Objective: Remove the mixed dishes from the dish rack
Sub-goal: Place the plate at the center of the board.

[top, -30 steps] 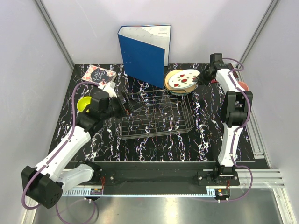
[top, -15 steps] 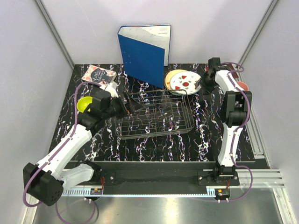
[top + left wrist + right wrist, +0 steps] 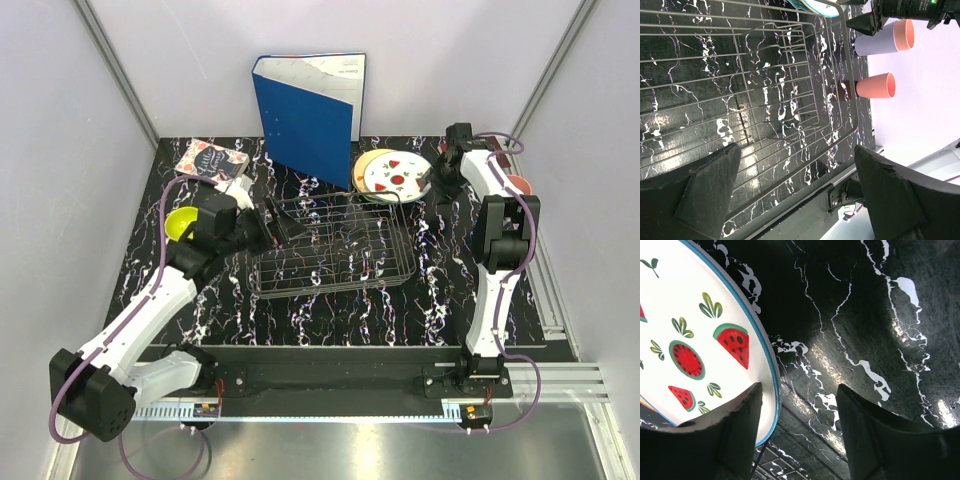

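The wire dish rack (image 3: 330, 245) stands in the middle of the table with no dishes in it. Behind its far right corner the white plate with watermelon marks (image 3: 395, 177) lies on a cream plate (image 3: 366, 163). My right gripper (image 3: 437, 180) is open just right of that plate. In the right wrist view the plate's blue rim (image 3: 771, 370) runs past the left finger, and the gap of the right gripper (image 3: 799, 390) shows that rim and tabletop. My left gripper (image 3: 280, 225) hangs open over the rack's left end, and in its wrist view the left gripper (image 3: 796, 165) holds nothing.
A blue binder (image 3: 310, 115) stands at the back, with a small book (image 3: 210, 158) to its left. A yellow-green bowl (image 3: 180, 222) sits at the table's left edge. A pink cup (image 3: 876, 85) and a lavender cup (image 3: 875, 44) lie right of the rack.
My right gripper has opened and let go of the watermelon plate, which dropped from a tilted hold to lie flat on the cream plate. The left arm shifted only slightly.
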Tool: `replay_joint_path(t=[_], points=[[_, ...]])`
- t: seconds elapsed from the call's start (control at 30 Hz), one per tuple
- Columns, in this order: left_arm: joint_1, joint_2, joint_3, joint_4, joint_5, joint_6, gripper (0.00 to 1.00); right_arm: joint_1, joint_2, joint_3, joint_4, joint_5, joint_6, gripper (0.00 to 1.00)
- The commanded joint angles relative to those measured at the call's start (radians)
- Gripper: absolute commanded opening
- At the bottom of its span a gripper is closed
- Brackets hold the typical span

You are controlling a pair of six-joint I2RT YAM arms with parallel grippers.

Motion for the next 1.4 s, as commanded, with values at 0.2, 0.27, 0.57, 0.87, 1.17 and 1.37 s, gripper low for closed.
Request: replay_joint_path(t=[0.2, 0.27, 0.57, 0.87, 1.17, 1.37], points=[[-0.004, -0.022, -0.009, 0.036, 0.026, 0.004, 0.99, 0.012, -0.038, 0.031, -0.012, -0.021, -0.003, 0.39], [-0.003, -0.022, -0.010, 0.034, 0.027, 0.002, 0.99, 0.017, -0.038, 0.032, -0.009, -0.021, -0.001, 0.34], [-0.003, -0.019, -0.009, 0.034, 0.023, 0.002, 0.99, 0.023, -0.023, 0.057, 0.002, -0.021, 0.002, 0.14], [-0.003, -0.002, 0.001, 0.034, 0.023, 0.008, 0.99, 0.026, -0.015, 0.069, 0.025, -0.090, 0.015, 0.00], [-0.003, 0.024, 0.016, 0.034, 0.026, 0.016, 0.99, 0.028, -0.046, 0.006, 0.212, -0.277, 0.106, 0.00], [-0.003, 0.028, 0.017, 0.033, 0.020, 0.022, 0.99, 0.028, -0.023, 0.032, 0.227, -0.287, 0.114, 0.00]])
